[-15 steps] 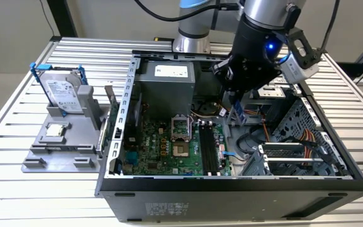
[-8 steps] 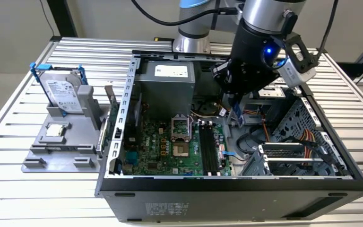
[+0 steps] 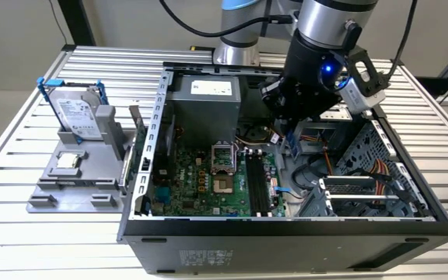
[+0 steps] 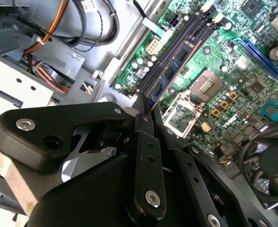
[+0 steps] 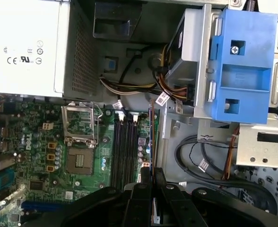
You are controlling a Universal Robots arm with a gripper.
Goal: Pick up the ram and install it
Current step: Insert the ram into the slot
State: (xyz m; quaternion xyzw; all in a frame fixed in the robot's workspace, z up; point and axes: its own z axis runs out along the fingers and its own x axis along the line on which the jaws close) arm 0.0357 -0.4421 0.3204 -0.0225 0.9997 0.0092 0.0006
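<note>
The gripper [image 4: 143, 111] hangs inside the open computer case [image 3: 286, 224], with its fingers [image 4: 141, 125] pinching the ram [image 4: 169, 75] near its middle. The ram is held in the air to the right of the black memory slots [image 5: 125, 142] on the green motherboard [image 3: 208, 192], near the empty processor socket [image 5: 80, 161]. If the stick is tilted or not lined up with a slot, pushing down could bend it or hurt the slot.
</note>
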